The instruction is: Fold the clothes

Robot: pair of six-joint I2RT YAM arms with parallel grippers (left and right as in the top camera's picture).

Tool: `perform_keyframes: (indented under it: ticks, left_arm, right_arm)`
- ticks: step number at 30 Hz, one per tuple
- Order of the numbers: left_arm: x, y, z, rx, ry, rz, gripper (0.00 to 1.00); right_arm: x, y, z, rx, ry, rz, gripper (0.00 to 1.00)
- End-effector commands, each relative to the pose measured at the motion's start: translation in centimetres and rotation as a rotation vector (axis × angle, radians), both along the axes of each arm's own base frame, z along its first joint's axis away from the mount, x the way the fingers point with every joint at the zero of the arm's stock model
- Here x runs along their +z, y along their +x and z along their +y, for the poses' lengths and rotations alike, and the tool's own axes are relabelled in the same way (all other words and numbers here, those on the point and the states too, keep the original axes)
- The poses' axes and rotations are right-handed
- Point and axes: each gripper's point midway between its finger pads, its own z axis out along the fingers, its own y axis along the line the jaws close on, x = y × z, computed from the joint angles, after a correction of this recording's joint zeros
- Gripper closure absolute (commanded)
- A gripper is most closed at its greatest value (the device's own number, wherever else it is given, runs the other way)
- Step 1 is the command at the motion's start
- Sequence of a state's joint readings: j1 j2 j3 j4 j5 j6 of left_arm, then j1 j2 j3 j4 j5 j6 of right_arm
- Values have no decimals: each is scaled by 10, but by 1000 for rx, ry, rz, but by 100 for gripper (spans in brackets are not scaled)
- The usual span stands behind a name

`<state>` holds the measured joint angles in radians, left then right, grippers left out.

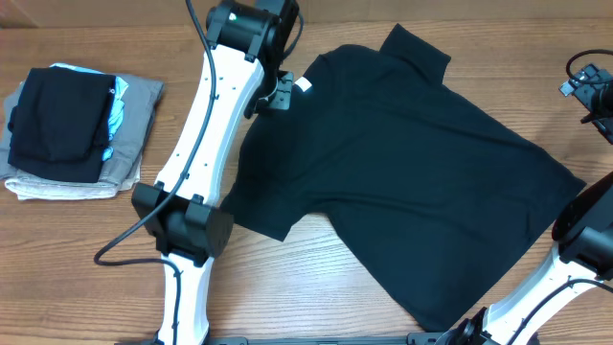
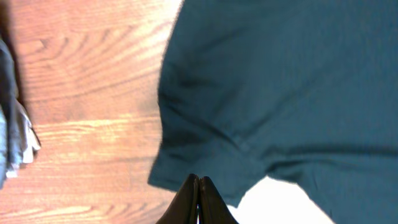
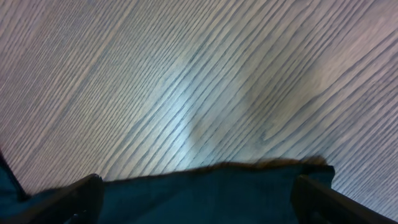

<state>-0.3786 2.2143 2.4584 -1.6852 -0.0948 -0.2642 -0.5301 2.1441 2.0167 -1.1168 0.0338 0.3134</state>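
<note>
Black T-shirt (image 1: 412, 163): spread out, bench (image 1: 96, 29) centre-right. Overhead only: white neck label (image 1: 304, 84), just beside left pincer (image 1: 278, 96), closed tight. Right wrist only: right pincer (image 3: 196, 183) gaping wide over shirt edge.

The left arm (image 1: 215, 105) had white tubular links dotted with small dark screws, joined by chunky black joint housings. A black cable (image 1: 126, 234) trailed along it. The right arm (image 1: 536, 287) matched, with white links and black joints. The left pincer (image 2: 199, 198) and right pincer (image 3: 196, 186) had plain black fingers.
</note>
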Motion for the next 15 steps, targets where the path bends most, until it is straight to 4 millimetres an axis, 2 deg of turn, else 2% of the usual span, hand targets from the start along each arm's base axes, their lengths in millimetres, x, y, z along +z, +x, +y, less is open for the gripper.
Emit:
perform_keyframes:
  ticks: [1, 6, 9, 11, 15]
  left_arm:
    - [-11, -28, -4, -1, -26, 99, 96]
    - [-6, -62, 25, 37, 60, 103, 96]
    - [-10, -83, 30, 52, 31, 88, 96]
    - [-23, -98, 30, 62, -4, 93, 96]
    - [-67, -115, 32, 60, -30, 102, 96]
  right_arm:
    - [13, 2, -4, -5, -21, -27, 0]
    - [13, 2, -4, -5, -21, -27, 0]
    - [13, 2, -4, -5, -21, -27, 0]
    - [13, 2, -4, -5, -21, -27, 0]
    - [13, 2, -4, -5, -21, -27, 0]
